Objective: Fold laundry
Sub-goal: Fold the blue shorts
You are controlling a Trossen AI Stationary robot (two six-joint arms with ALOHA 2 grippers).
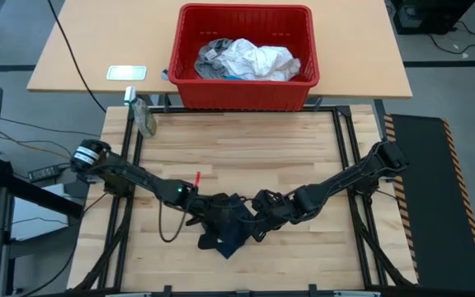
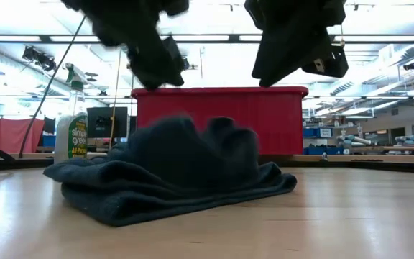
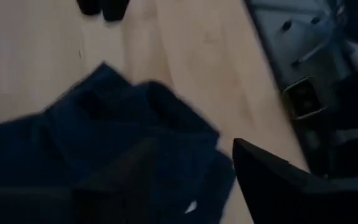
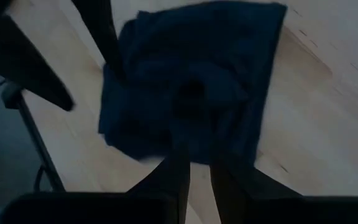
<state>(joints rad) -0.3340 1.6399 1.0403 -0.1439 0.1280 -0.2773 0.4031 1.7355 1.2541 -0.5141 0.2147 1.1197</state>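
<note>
low view crops both arms, basket (image 2: pixel 221 119) base behind navy garment (image 2: pixel 171 173)

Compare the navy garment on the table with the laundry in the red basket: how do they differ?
The navy garment is a single dark piece; the basket laundry is a mixed heap, mostly white with grey. The navy garment lies partly folded on the wooden table, under the left gripper and right gripper; the basket laundry sits crumpled inside the red basket, far from both arms. Both are soft cloth.

Both arms reached in low toward the middle; the left gripper (image 1: pixel 209 208) had its fingers apart, the right gripper (image 1: pixel 258 216) sat nearly closed, empty.
</note>
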